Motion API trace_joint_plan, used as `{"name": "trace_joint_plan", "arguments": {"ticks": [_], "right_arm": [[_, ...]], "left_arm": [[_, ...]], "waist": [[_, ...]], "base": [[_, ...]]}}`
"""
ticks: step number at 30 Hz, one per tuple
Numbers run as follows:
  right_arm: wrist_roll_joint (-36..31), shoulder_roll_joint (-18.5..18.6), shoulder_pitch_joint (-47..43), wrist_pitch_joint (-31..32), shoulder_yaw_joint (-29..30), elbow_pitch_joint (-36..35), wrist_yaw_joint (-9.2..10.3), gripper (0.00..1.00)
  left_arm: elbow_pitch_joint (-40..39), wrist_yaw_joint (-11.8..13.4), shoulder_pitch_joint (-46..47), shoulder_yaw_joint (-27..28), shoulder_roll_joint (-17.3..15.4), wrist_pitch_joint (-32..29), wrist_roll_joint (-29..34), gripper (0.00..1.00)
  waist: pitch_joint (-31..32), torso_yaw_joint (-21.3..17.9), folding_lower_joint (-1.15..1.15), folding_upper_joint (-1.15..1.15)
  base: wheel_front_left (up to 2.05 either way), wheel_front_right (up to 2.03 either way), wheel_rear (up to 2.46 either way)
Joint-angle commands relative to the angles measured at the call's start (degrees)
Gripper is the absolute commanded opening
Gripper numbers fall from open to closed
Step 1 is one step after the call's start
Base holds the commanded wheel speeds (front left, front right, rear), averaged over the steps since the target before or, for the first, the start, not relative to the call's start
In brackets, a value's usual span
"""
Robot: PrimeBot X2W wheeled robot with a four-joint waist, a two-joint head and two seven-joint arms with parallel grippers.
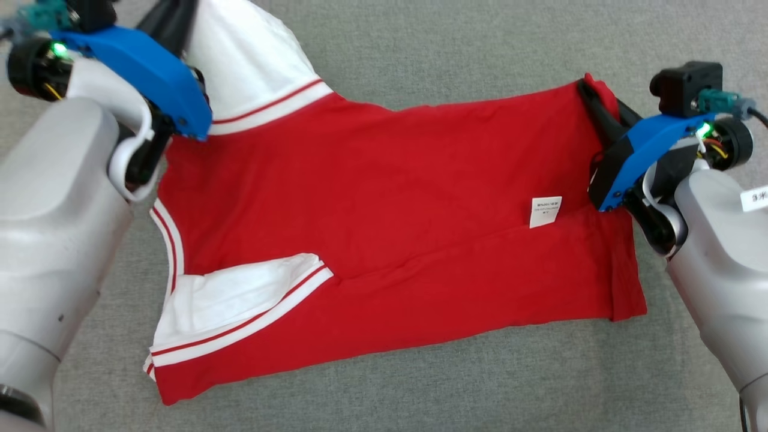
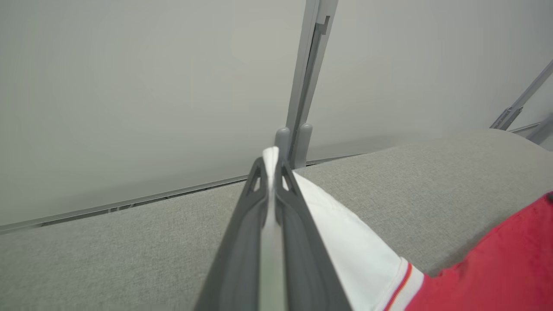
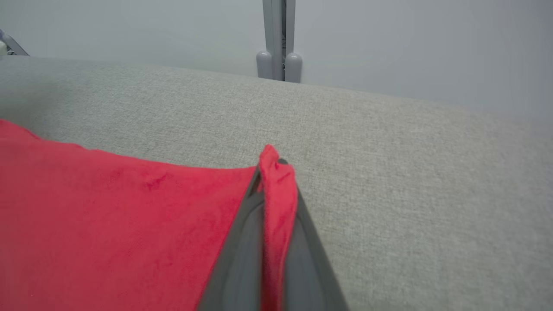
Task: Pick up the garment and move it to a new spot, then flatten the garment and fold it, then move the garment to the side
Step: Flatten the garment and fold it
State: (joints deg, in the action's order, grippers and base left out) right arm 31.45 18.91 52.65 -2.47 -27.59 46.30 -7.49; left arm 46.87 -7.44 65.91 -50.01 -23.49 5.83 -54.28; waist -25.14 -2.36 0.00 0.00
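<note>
The garment (image 1: 384,216) is a red shirt with white, red-striped sleeves, spread across the grey fabric surface (image 1: 420,48), with a white label (image 1: 545,212) showing. My left gripper (image 2: 271,166) is shut on the far white sleeve (image 2: 345,233), pinching white cloth between its fingers. In the head view that gripper (image 1: 174,24) sits at the top left over the sleeve (image 1: 252,60). My right gripper (image 3: 271,166) is shut on the red hem corner (image 3: 276,194); in the head view it (image 1: 591,96) holds the far right corner.
The grey fabric surface (image 3: 389,151) extends around the shirt on all sides. A pale wall with a grey vertical post (image 3: 278,39) stands behind its far edge. The post (image 2: 309,77) also rises behind my left fingers.
</note>
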Motion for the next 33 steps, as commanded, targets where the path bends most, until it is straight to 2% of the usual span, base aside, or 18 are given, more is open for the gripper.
{"name": "trace_joint_plan", "arguments": {"ticks": [1,7,10,14,19,24,27,33], "right_arm": [[0.0,0.1,-0.9,-1.1,0.0,0.6,-0.01,0.00],[-1.0,0.3,-3.5,-6.7,0.4,2.6,-0.01,0.00],[-1.7,0.3,-5.0,-9.3,0.8,3.5,-0.01,0.00],[-3.0,0.2,-7.0,-11.5,1.5,4.2,-0.01,0.00],[-4.2,0.1,-9.6,-12.6,3.3,3.7,-0.01,0.00],[-6.3,0.5,-13.6,-12.7,7.1,0.1,-0.01,0.00],[-7.8,0.3,-16.4,-12.7,9.8,-3.0,-0.01,0.00],[-10.9,-1.1,-22.3,-12.7,15.1,-8.3,-0.01,0.00]], "left_arm": [[-0.8,0.0,-1.6,-0.4,-0.4,0.8,-0.2,0.00],[-7.0,0.0,-7.6,-1.2,-2.6,5.0,-1.3,0.00],[-11.6,1.1,-11.4,-1.3,-4.4,6.4,-1.2,0.00],[-19.9,4.2,-18.2,-1.1,-6.9,7.5,-1.5,0.00],[-30.2,10.1,-27.1,-0.3,-10.4,8.5,-1.8,0.00],[-38.8,15.2,-35.5,0.2,-12.0,9.0,-1.5,0.00],[-42.1,17.0,-38.9,0.7,-12.5,9.2,-1.7,0.00],[-45.2,18.6,-44.2,2.6,-12.5,9.4,-1.9,0.00]], "waist": [[0.3,0.2,0.00,0.00],[1.7,1.0,0.00,0.00],[2.4,1.3,0.00,0.00],[3.3,1.7,0.00,0.00],[4.2,2.3,0.00,0.00],[5.1,3.2,0.00,0.00],[5.6,3.6,0.00,0.00],[7.0,4.3,0.00,0.00]], "base": [[0.00,0.00,0.00],[0.00,0.00,0.00],[0.00,0.00,0.00],[0.00,0.00,0.00],[0.00,0.00,0.00],[0.00,0.00,0.00],[0.00,0.00,0.00],[0.00,0.00,0.00]]}}
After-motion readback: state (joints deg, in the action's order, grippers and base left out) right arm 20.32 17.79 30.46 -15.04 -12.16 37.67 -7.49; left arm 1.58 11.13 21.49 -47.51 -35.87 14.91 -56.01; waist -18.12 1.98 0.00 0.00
